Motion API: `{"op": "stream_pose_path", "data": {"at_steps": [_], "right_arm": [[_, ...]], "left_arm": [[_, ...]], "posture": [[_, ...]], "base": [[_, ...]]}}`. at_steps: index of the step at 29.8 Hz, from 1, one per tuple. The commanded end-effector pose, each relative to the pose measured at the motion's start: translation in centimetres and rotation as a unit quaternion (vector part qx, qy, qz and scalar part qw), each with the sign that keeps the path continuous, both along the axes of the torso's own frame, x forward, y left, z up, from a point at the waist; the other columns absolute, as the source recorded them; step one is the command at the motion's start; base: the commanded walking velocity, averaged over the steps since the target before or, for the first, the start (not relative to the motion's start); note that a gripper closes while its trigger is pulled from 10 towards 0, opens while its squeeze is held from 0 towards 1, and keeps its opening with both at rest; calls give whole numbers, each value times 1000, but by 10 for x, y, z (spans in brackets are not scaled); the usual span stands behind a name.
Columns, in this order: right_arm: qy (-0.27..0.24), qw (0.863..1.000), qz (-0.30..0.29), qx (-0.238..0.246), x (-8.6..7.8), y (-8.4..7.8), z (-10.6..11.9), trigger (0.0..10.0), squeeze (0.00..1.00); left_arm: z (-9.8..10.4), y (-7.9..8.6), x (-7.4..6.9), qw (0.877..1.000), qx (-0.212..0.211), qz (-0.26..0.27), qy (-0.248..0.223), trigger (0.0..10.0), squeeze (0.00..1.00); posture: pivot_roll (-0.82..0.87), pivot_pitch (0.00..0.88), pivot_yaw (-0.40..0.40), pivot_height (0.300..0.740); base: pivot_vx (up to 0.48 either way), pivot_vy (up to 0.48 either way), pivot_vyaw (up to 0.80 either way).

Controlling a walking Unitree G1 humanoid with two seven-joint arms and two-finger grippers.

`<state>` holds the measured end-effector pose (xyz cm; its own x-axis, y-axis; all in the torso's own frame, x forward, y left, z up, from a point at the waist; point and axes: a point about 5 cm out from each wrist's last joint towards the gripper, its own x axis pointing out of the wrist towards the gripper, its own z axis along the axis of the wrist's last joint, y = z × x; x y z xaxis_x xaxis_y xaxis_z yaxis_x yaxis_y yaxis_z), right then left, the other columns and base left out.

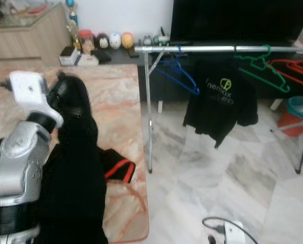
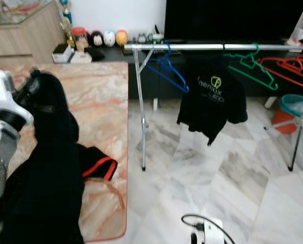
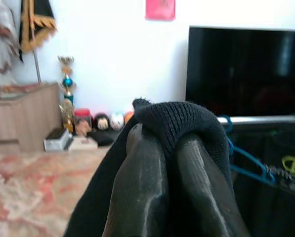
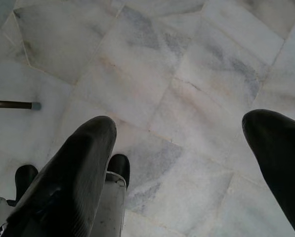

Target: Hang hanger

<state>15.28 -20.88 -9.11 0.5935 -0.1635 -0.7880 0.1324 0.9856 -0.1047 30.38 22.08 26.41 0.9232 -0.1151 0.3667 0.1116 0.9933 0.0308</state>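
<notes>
The left gripper is pinched on the collar of a black garment that drapes down over the marble table; whether a hanger sits inside it I cannot tell. The silver rail lies at about 2 o'clock from that gripper, its long axis running 9 to 3, with a blue hanger nearest. The left arm is nearer. The right gripper hangs with fingers wide apart over the floor
</notes>
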Motion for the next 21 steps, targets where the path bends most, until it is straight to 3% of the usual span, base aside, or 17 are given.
{"op": "stream_pose_path", "data": {"at_steps": [1, 7, 21], "right_arm": [[3, 1000, -3, 3, -1, 0, -1, 10000, 0], [2, 1000, -7, 3, -1, 0, -1, 10000, 0], [3, 1000, -5, 3, -2, 0, -1, 10000, 0]], "left_arm": [[7, -3, 6, 1000, 4, 3, -13, 10000, 0], [10, -6, 14, 1000, 4, 6, -17, 10000, 0], [8, -3, 16, 1000, 3, 12, -23, 10000, 0]], "posture": [[93, 0, -2, 740], [89, 0, -1, 740], [91, 0, -4, 740]], "base": [[0, 0, 0], [266, 0, 0], [305, 0, 0]]}}
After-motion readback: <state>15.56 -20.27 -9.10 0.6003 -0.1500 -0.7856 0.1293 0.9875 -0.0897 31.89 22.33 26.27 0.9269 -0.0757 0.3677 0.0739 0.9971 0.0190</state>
